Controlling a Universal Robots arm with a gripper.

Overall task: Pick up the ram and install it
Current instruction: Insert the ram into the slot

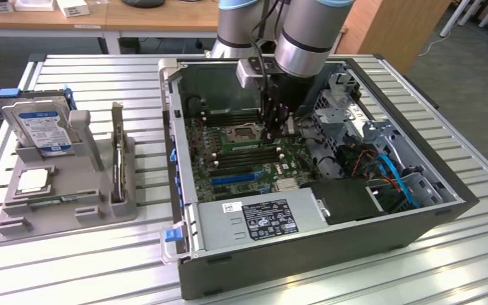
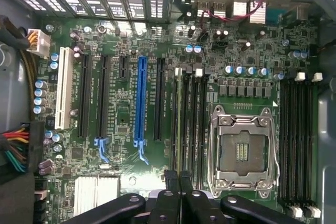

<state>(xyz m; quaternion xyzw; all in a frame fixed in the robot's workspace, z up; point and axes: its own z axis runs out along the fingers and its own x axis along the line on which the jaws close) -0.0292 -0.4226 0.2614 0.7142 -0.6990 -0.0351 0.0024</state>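
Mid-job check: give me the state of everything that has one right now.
ram: on edge along a memory slot beside the CPU socket; seating unclear
pincer: shut, tips over one end of the ram
CPU socket: empty
computer case: open, side panel off
hard drive: upright in the grey holder
processor chip: flat in the grey holder

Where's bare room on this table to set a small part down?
The silver slatted table is bare on the near and far sides of the grey plastic parts holder in the exterior view. Crowded inside the open black computer case, where the gripper hangs over the green motherboard.
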